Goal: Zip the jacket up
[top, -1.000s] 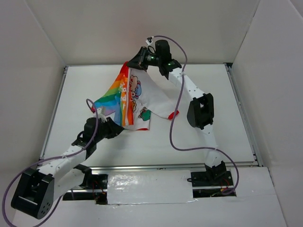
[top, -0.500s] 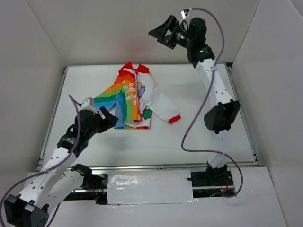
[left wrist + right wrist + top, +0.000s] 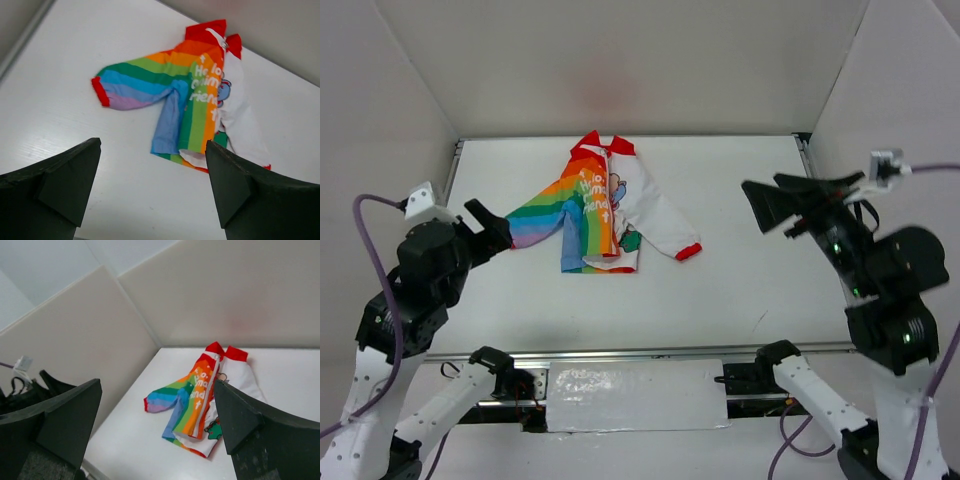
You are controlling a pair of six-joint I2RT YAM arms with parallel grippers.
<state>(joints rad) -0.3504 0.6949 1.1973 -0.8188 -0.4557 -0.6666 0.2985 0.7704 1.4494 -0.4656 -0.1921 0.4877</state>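
Observation:
The jacket (image 3: 600, 205) lies flat on the white table, red hood toward the far wall. Its rainbow sleeve stretches left and its white sleeve ends in a red cuff (image 3: 688, 251) on the right. The rainbow half and the white cartoon half meet along a white zip line (image 3: 210, 390), with a small metal pull near the collar (image 3: 226, 45). My left gripper (image 3: 492, 228) hangs open at the left, well clear of the jacket (image 3: 195, 100). My right gripper (image 3: 760, 205) hangs open at the right, raised and apart from the jacket (image 3: 197, 400). Nothing sits between either pair of fingers.
White walls enclose the table on three sides. Metal rails run along the left edge (image 3: 440, 215) and the right edge (image 3: 830, 230). A foil-taped strip (image 3: 635, 395) lies at the front between the arm bases. The left arm (image 3: 30, 390) shows in the right wrist view.
Both grippers opened and let go of the jacket, which dropped flat. The left arm drew back to the left; the right arm swung from the far wall to the right side.

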